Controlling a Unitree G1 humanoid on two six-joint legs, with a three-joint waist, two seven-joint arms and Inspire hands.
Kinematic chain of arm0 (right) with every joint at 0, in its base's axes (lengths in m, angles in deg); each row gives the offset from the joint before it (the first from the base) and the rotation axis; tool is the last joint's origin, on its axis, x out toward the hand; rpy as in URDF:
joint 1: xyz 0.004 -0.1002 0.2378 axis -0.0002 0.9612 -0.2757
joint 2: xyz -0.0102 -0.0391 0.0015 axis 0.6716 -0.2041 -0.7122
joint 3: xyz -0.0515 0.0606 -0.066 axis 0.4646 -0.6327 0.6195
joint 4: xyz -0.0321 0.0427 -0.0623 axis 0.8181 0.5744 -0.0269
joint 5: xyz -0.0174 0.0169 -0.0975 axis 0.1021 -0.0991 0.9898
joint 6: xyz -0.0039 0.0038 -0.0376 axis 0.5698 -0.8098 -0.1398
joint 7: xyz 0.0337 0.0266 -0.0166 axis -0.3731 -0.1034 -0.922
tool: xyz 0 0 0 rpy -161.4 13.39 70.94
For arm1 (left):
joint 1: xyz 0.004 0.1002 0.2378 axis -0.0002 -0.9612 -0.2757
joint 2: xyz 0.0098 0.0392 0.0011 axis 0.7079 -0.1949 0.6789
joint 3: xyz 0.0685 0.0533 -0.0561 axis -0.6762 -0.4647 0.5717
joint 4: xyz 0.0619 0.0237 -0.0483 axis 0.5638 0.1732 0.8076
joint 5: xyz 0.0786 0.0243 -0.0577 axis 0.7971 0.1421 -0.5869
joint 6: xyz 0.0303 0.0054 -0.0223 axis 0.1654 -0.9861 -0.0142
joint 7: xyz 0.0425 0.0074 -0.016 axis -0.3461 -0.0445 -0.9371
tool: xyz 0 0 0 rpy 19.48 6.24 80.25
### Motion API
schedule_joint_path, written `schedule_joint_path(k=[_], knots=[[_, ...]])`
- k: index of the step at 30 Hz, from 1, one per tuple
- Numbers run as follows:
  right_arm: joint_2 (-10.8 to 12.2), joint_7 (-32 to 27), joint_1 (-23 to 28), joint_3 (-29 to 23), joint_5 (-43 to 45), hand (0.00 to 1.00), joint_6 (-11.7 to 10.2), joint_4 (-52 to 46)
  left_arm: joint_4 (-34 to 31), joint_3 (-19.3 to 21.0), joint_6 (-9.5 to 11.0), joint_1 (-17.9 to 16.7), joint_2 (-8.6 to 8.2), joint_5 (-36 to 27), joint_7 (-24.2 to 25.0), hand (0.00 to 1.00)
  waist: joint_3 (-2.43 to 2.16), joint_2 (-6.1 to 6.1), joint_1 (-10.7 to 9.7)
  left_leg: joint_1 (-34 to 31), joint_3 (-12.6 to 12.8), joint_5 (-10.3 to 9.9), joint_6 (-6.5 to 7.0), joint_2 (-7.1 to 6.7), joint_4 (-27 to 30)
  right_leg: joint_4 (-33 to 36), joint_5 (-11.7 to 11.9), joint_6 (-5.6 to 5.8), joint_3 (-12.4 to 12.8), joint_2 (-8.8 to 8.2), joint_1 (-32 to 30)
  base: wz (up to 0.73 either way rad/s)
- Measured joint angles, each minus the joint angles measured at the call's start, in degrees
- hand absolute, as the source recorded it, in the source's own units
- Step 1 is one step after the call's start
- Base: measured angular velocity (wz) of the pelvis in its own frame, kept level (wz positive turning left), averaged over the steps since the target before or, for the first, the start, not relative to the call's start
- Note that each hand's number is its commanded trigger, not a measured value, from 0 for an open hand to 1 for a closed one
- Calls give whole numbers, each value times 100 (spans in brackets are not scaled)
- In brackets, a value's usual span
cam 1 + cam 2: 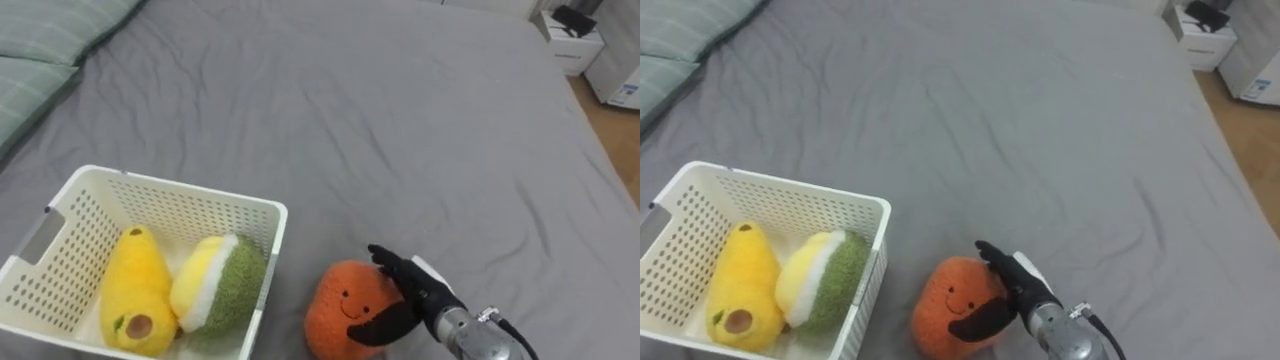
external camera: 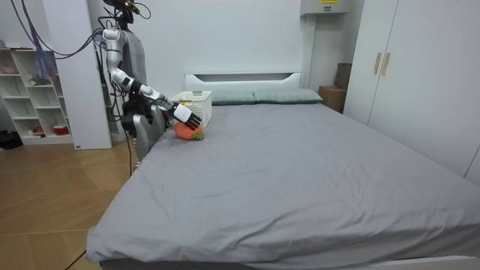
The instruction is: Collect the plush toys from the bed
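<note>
In the left eye view we see a white basket [image 1: 190, 190] on the gray bed [image 1: 380, 120]. Two toys lie inside the basket: a yellow toy [image 1: 135, 290] and a green and yellow toy [image 1: 220, 285], and the two touch each other. So that part of the job looks done. An orange toy [image 1: 338, 305] with a smiling face sits on the bed just outside the basket, by its right wall. Our right hand [image 1: 410, 290] is open at this toy, with the thumb across its front and the fingers not yet closed on it.

In the room view we stand at the side of the bed, close to the basket. Our right arm reaches down to the orange toy, which is just in front of the basket. We spot no other toys on the bed away from the basket, so we think the orange one is the last.

The right eye view tells the same story: two toys in the basket, and the orange toy outside it, with our open right hand beside it. We judge that what is left is to grasp it, lift it over the basket's wall and drop it in.
</note>
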Motion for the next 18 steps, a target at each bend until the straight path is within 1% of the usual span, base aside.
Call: schedule_joint_path(k=[4, 6, 7, 8, 9, 12, 15, 18], knots=[[10, 44, -137, 38, 180, 0, 0, 188, -5, -11, 0, 4, 26, -6, -1, 0, 6, -12, 11, -40, -55, -2, 4, -9, 0, -56, -2, 6, -57, 5, 15, 8], [14, 45, -180, 32, 279, 0, 32, 258, -4, -9, 0, 20, 25, -6, -2, 0, 1, -34, 69, -48, -58, -2, 4, -9, -3, -63, -2, 6, -73, 9, 15, 6], [12, 45, -186, 53, 400, 19, 39, 258, -2, -8, 0, 46, 18, -3, -3, 0, 6, -41, 128, -48, -60, -3, 3, -6, -5, -64, -2, 6, -86, 8, 13, 0], [6, 46, -199, 90, 564, 66, 40, 260, -2, 4, 0, 80, 5, -5, -10, 0, 13, -52, 148, -58, -88, -3, 3, -5, -6, -65, -2, 6, -101, 6, 2, 3], [7, 46, -204, 93, 633, 100, 42, 260, -2, 7, 0, 100, 0, -5, -18, 0, 18, -58, 159, -64, -95, -3, 3, -6, -6, -67, -2, 6, -107, 6, -2, 4], [1, 23, -251, 155, 839, 100, 59, 260, -8, 4, 0, 164, -7, -18, -39, 0, 55, -77, 285, -76, -99, -5, 4, -5, -7, -71, -2, 6, -112, 8, -14, 0], [-10, -126, -310, 154, 995, 100, 55, 290, -8, 1, -3, 197, -19, -28, -75, 0, 54, -83, 314, -76, -98, -11, 8, -6, -7, -74, -2, 6, -111, 11, -14, 0], [2, -267, -407, 157, 1076, 100, 38, 515, -6, 2, -3, 198, -38, -101, -135, 0, 56, -75, 333, -72, -98, -12, 8, -5, -10, -74, 0, 6, -108, 14, -11, 0]])
